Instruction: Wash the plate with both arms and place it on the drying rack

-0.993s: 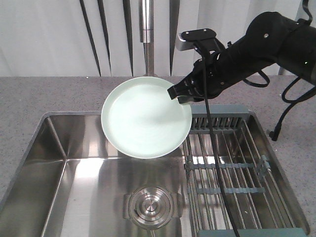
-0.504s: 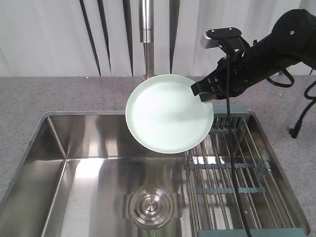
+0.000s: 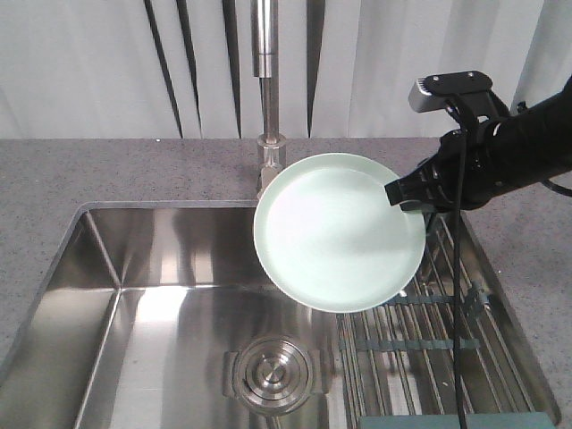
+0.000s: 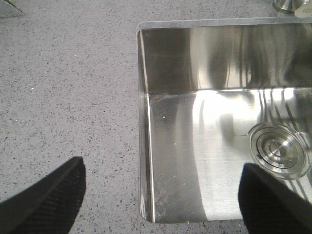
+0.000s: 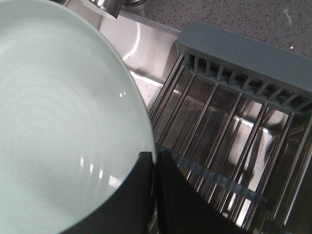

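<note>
Plate [image 3: 335, 237], tilted, concave face upward

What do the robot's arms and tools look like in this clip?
The right arm is bulky and matte black, with a small grey camera box on top and a black cable hanging off it. The right tool is black with flat fingers. Of the left tool only two black, textured fingertips show. No markings visible.
</note>
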You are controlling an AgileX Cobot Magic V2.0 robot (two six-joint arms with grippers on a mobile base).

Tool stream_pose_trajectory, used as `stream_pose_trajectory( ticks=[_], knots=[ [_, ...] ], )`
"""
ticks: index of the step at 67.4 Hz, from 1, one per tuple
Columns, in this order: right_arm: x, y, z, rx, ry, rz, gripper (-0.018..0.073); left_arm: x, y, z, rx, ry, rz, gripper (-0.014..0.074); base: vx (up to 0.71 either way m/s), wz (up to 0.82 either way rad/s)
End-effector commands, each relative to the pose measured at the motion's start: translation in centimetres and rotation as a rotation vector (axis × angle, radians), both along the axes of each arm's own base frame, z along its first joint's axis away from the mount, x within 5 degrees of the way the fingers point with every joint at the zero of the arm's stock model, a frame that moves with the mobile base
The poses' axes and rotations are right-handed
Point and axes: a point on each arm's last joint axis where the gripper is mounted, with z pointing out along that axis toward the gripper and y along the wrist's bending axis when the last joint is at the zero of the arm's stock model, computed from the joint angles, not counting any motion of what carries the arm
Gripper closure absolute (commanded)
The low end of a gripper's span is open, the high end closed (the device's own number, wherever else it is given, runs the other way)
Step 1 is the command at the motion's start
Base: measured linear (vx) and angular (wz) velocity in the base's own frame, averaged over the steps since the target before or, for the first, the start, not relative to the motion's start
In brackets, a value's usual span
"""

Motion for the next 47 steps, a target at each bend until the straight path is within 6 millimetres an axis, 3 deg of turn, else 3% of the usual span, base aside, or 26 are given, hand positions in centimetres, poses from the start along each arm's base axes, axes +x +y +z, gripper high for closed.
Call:
stream_pose_trajectory(
  ticks=[1, 19, 47],
  knots=[
    [-1.2, -0.3, 2.0, 0.042, -0.099, -0.026, 0.0561, 0.3, 0.0, 1.1, -0.016, -0.07, 0.006, 0.001, 0.0, 0.0],
    [-3.7, 0.0, 0.9, 0.057, -0.071, -0.014, 0.0561, 0.3, 0.0, 1.1, -0.016, -0.07, 0.006, 0.001, 0.0, 0.0],
    [-5.3, 4.0, 0.7, 0.074, -0.057, 0.094, 0.0561, 0.3, 0.0, 1.1, -0.016, -0.07, 0.006, 0.001, 0.0, 0.0]
  ],
)
